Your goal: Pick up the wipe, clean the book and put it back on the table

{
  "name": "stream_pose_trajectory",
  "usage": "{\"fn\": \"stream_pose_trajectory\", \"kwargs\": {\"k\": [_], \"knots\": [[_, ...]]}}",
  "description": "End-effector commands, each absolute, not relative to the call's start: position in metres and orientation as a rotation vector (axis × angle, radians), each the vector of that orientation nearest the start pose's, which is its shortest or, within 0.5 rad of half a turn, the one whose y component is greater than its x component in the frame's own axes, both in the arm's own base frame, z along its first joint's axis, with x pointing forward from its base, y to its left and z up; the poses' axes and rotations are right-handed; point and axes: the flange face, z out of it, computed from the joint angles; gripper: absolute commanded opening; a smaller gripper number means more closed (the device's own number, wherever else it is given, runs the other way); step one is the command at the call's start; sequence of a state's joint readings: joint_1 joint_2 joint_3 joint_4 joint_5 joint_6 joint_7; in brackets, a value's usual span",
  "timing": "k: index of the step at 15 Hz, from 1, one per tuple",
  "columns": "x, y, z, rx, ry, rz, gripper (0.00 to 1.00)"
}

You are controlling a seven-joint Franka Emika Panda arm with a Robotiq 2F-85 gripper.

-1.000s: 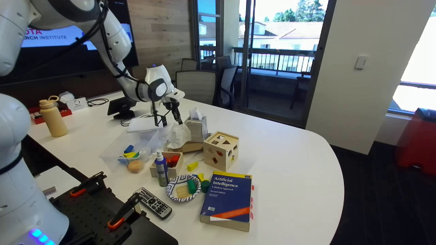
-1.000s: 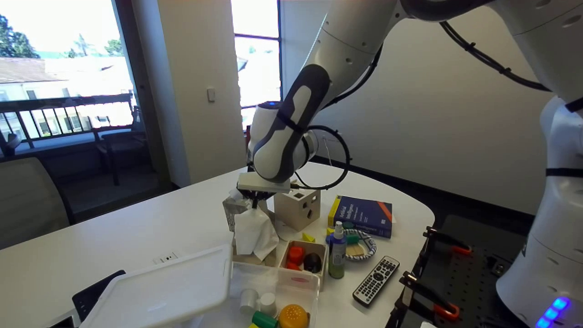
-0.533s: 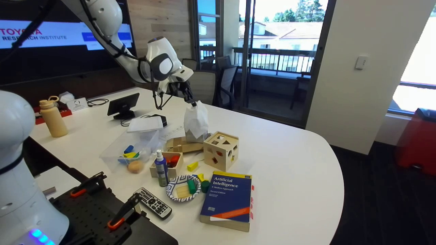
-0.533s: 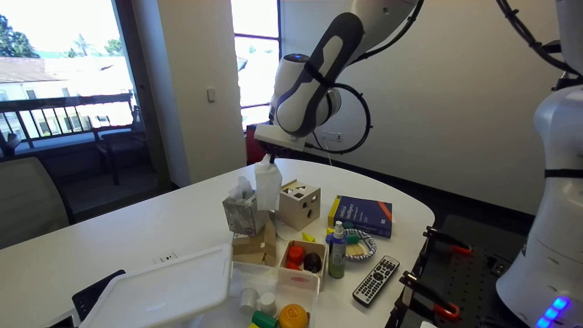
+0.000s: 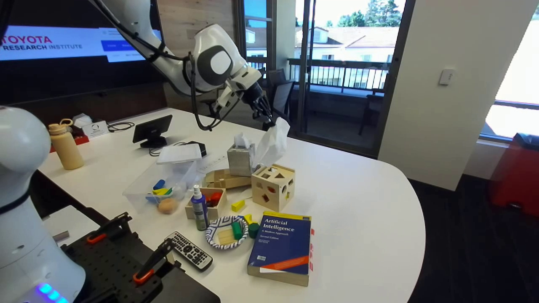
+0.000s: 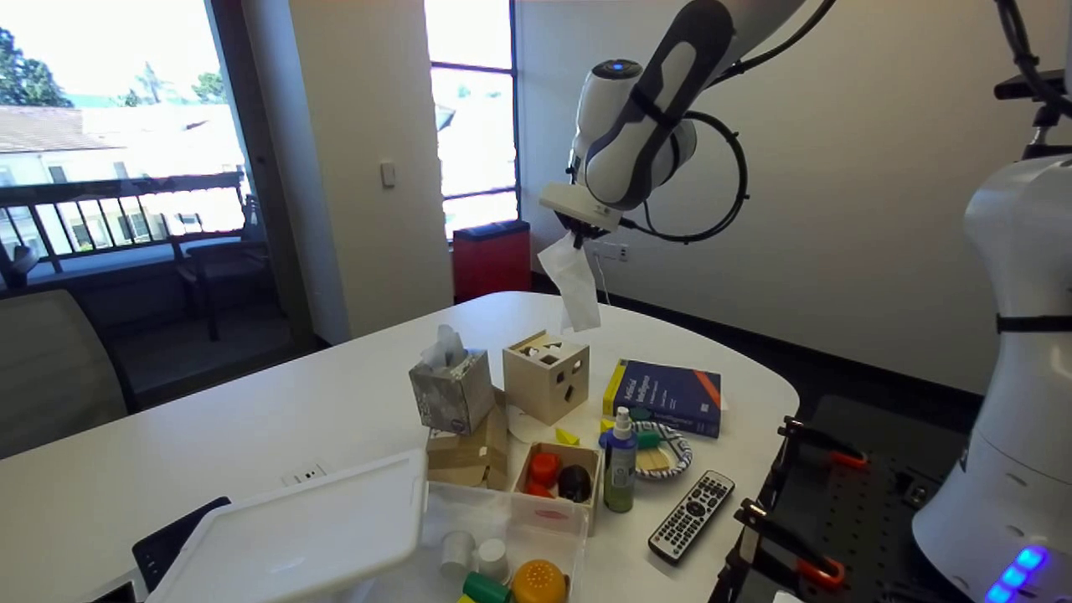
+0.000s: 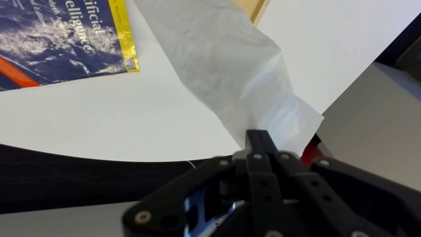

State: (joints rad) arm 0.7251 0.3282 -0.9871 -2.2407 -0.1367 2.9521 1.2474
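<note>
We count one gripper (image 7: 258, 132) fully closed on one wipe (image 7: 227, 62), plus one book (image 5: 281, 244) and one table (image 5: 358, 219), the wrist view cutting off wipe and book.

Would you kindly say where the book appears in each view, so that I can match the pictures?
In an exterior view: the book, low, just right of centre.
In an exterior view: the book, right of centre, below the middle.
Wrist view: the book, upper left corner, cut off.
Shared landmark: the wipe in the gripper.

The wipe (image 6: 574, 286) is white, the book (image 5: 280, 246) blue
</note>
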Motion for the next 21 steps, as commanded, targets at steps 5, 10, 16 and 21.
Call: {"fn": "stream_pose_trajectory", "kwargs": {"k": [5, 10, 16, 21], "knots": [[0.533, -0.185, 0.297, -2.38, 1.964, -0.734, 0.0], [0.529, -0.226, 0.254, -2.391, 1.97, -0.596, 0.0], [0.55, -0.269, 0.207, -2.401, 1.903, -0.502, 0.0], [0.574, -0.283, 0.157, -2.447, 1.86, -0.373, 0.0]]}}
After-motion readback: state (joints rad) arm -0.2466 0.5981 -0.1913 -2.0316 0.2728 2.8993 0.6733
